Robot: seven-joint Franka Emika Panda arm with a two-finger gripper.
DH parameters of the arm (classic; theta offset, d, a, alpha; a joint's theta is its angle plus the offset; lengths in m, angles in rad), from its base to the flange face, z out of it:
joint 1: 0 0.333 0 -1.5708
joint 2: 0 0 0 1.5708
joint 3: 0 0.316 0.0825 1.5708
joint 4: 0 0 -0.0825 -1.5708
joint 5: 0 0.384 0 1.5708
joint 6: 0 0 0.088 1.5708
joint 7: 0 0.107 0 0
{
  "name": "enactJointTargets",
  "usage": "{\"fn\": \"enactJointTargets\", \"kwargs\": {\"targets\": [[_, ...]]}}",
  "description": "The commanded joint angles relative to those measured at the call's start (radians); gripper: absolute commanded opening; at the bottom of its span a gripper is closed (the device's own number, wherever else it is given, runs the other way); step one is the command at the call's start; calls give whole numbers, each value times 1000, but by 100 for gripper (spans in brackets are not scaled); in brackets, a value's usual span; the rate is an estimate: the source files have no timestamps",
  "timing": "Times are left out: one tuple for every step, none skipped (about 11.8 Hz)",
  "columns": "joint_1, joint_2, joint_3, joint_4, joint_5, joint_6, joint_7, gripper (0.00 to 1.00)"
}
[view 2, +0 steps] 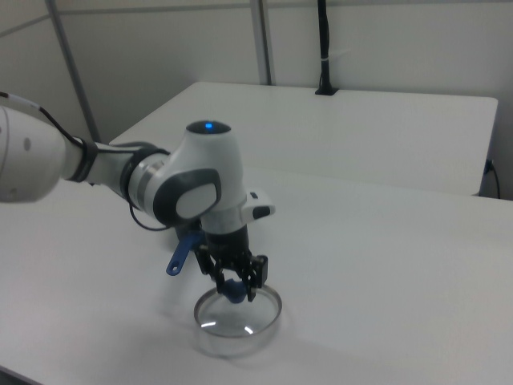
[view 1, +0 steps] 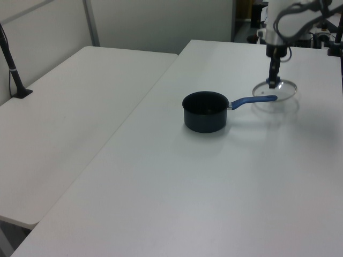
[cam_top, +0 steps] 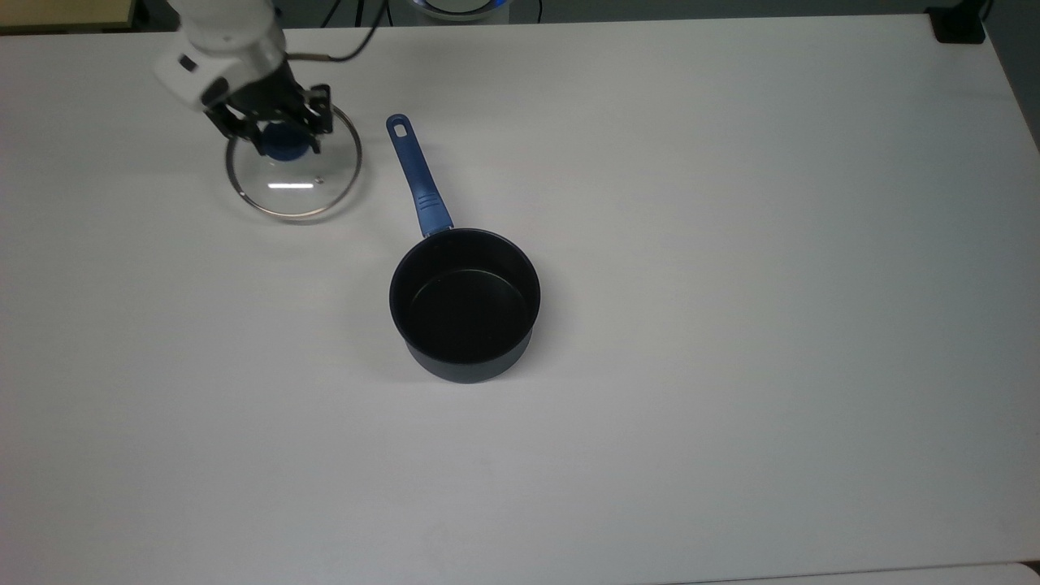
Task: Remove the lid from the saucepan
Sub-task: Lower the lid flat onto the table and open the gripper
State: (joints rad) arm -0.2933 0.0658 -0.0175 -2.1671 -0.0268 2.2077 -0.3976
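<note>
The round clear glass lid with a thin steel rim and blue centre knob (cam_top: 293, 166) is off the small dark round saucepan with the long blue handle (cam_top: 465, 302) and sits low over the white table (cam_top: 731, 244) at the top view's far left, well apart from the pot and just beside the handle's holed end. The two-finger gripper (cam_top: 280, 134) comes down from above with its fingers clamped around the blue knob, grasping the lid; the right view shows the same hold (view 2: 234, 287) with the glass disc (view 2: 238, 314) level beneath it. In the left view a faint shadow lies under the lid (view 1: 275, 89), so I judge it hangs just above the surface and is not resting on it, though contact cannot be ruled out. The saucepan (view 1: 204, 111) stands open and upright. The removal looks essentially done; what remains is setting the lid down. The risks from here: letting go while the disc hangs above the table could make the glass drop and rattle or skid, pressing down too far could grind the steel rim against the tabletop, and a sideways drift toward the top view's right could knock the handle and turn the pot
</note>
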Motion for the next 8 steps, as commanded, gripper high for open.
{"fn": "enactJointTargets", "kwargs": {"targets": [[14,17,-2,-19,1,53,6,56],[13,17,-2,-16,1,43,8,83],[6,9,-2,-5,2,6,11,100],[2,9,-2,48,5,-88,17,100],[2,6,-2,109,7,-185,17,100],[6,-6,-2,178,10,-260,28,100],[11,-30,1,247,11,-329,69,100],[14,-56,5,315,13,-392,133,100]]}}
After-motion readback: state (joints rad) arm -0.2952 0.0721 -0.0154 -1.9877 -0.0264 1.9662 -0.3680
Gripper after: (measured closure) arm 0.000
